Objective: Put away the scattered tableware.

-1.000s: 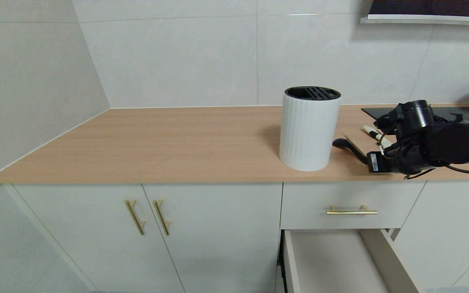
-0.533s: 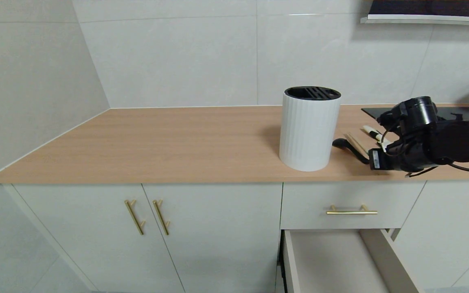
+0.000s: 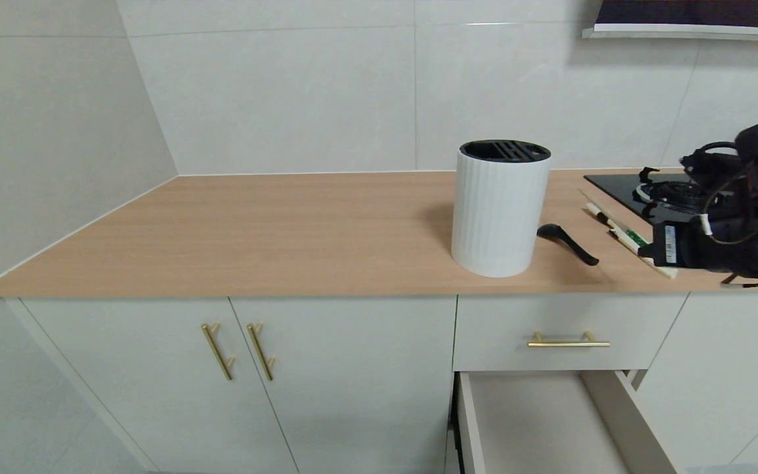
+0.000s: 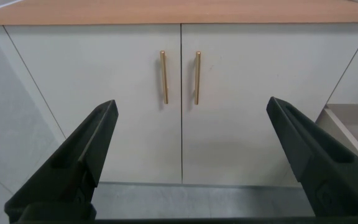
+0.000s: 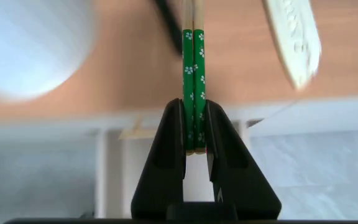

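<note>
A pair of chopsticks (image 5: 193,74) with green flowered ends is clamped in my right gripper (image 5: 193,124). In the head view the right gripper (image 3: 647,250) hangs just above the counter's right end, and the chopsticks (image 3: 619,227) slant back from it toward the wall. A white ribbed utensil holder (image 3: 497,210) with a black slotted top stands left of it. A black utensil (image 3: 566,242) lies beside the holder, and a white utensil (image 5: 294,37) lies near the chopsticks. My left gripper (image 4: 191,162) is open and low, facing the cupboard doors.
A black stove top (image 3: 649,191) sits at the counter's far right. Below the counter a drawer (image 3: 537,421) stands pulled out, under a closed drawer with a gold handle (image 3: 568,341). Two cupboard doors with gold handles (image 4: 179,78) are on the left.
My right arm has risen and drawn to the right, away from the holder, taking the chopsticks up off the counter. The black utensil now shows fully.
</note>
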### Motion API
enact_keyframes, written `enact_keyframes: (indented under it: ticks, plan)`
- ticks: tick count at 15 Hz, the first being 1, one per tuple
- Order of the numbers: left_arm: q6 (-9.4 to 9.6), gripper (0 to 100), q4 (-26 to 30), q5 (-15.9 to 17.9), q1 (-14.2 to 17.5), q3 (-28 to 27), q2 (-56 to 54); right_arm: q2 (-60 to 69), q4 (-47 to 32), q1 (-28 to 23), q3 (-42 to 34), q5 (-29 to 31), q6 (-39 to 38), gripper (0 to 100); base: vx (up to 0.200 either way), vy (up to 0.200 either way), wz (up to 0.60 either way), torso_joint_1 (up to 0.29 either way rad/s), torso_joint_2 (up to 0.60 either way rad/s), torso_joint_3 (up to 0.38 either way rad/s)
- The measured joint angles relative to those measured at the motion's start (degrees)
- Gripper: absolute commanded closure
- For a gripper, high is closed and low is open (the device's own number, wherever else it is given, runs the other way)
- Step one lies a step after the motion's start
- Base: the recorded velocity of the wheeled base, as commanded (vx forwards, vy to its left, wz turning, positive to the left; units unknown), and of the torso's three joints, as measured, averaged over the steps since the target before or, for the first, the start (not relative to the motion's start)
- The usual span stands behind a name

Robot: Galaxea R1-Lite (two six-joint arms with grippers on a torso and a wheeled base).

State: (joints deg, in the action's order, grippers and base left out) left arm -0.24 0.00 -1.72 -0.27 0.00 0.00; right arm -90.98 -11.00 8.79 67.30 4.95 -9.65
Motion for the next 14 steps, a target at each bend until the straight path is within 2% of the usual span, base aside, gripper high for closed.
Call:
enact_keyframes:
  ticks: [3, 6, 9, 14]
  plan:
    - [0.02, 0, 0.00, -0.02, 0.00, 0.00, 0.00, 9.53, -13.45, 0.05, -2.07, -11.30, 0.27, 100, 0.000, 0.000, 0.00, 0.000, 0.00, 0.000]
    - [0.02, 0, 0.00, -0.02, 0.00, 0.00, 0.00, 15.40, -23.30, 0.02, -1.60, -15.57, 5.21, 100, 0.000, 0.000, 0.00, 0.000, 0.00, 0.000]
    - [0.00, 0, 0.00, -0.02, 0.00, 0.00, 0.00, 17.64, -27.54, 0.38, -1.51, -16.41, 10.83, 100, 0.000, 0.000, 0.00, 0.000, 0.00, 0.000]
    - [0.02, 0, 0.00, -0.02, 0.00, 0.00, 0.00, 17.47, -28.27, 0.99, -2.65, -17.79, 11.97, 100, 0.000, 0.000, 0.00, 0.000, 0.00, 0.000]
